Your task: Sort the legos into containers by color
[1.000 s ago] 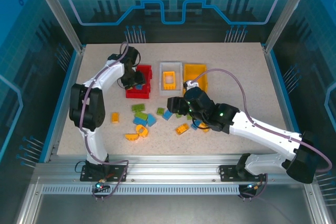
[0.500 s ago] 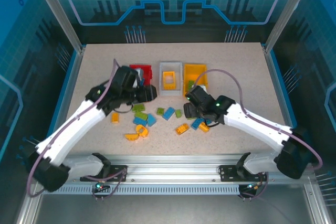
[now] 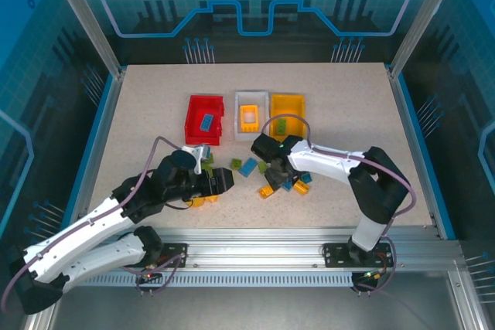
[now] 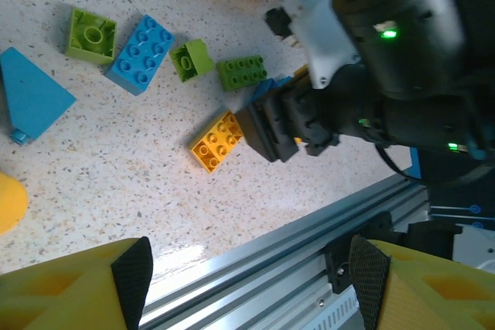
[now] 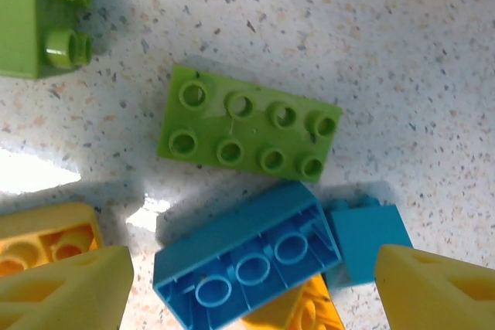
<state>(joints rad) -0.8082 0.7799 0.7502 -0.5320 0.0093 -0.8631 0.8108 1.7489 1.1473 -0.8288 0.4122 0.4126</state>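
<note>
Top external view: three containers [image 3: 251, 94]; red container [image 3: 194, 110] holds one blue lego [image 3: 206, 122].

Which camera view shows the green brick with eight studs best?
The right wrist view: the green brick lies flat, close up, with all eight studs clear. The left wrist view shows it small and darker, studs still visible. In the top view I cannot tell it apart.

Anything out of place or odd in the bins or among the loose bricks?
Mismatched colours: the orange-yellow brick sits in the white bin, while the orange-yellow bin holds a green brick. A loose blue brick lies upside down, hollow side up.
</note>
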